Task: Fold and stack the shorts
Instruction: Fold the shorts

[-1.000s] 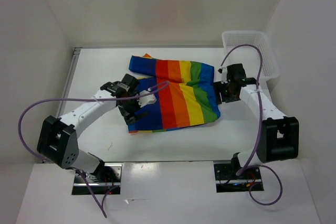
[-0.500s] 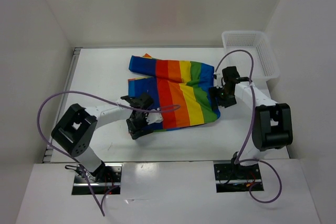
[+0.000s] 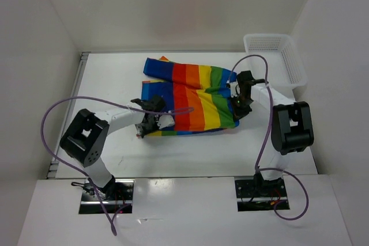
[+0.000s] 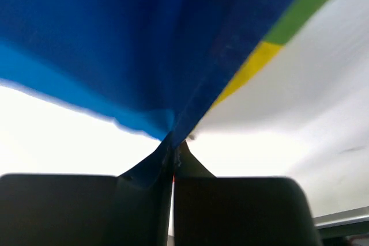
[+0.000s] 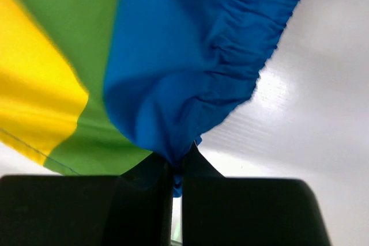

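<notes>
The rainbow-striped shorts (image 3: 193, 96) lie spread on the white table, blue at the left, then red, orange, yellow and green. My left gripper (image 3: 151, 123) is shut on the shorts' blue near-left corner; in the left wrist view the blue cloth (image 4: 138, 56) runs down between the closed black fingers (image 4: 230, 211). My right gripper (image 3: 237, 106) is shut on the shorts' near-right corner, where blue gathered waistband cloth (image 5: 190, 67) is pinched between its fingers (image 5: 248, 211). Both held corners are lifted a little off the table.
A white mesh basket (image 3: 275, 59) stands at the back right of the table. White walls close in the table (image 3: 109, 79) on the left, back and right. Purple cables loop from both arms over the table.
Both grippers went from open to shut on the shorts' near corners. The left arm swung down to the near-left corner; the near edge of the shorts has pulled back from the front.
</notes>
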Motion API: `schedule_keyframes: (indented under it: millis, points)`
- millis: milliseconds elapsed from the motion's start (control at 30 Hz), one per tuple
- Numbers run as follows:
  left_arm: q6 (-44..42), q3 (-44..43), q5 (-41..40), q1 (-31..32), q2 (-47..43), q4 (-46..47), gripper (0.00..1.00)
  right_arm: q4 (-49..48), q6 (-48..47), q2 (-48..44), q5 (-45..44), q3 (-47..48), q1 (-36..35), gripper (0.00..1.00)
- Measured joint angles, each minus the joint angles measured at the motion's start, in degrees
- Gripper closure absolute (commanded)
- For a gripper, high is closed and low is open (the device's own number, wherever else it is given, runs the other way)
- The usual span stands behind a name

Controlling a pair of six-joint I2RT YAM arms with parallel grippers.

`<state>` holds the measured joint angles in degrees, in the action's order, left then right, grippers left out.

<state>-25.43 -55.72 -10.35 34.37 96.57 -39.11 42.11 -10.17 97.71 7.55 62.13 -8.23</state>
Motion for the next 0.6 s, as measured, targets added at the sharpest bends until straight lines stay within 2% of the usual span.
schedule_keyframes:
  millis: [100,233,333,467,533,600]
  points:
    - [-5.62,-3.96,0.94,-7.3,-1.53,-2.12,1.0,4.72,-1.97,1.25,3.61,8.46,0.11,1.0]
    - [-12.15,-16.92,0.39,-17.0,-4.81,-3.08,1.0,9.46,-4.11,4.24,10.49,26.1,0.52,1.0]
    - [-14.4,-31.26,-2.43,-20.76,-4.0,-2.84,1.0,11.85,-4.11,8.41,14.29,41.2,0.57,1.0]
    - [-14.32,-54.07,-6.73,-23.63,0.9,1.99,1.0,11.63,-2.14,16.0,17.46,63.82,0.42,1.0]
    - [-13.27,-64.61,-7.72,-24.28,3.41,3.08,1.0,10.49,-0.26,16.76,18.97,70.97,0.31,1.0]
    - [-12.83,-70.9,-8.35,-24.39,4.02,3.89,1.0,8.13,1.66,15.69,20.15,73.7,0.28,1.0]
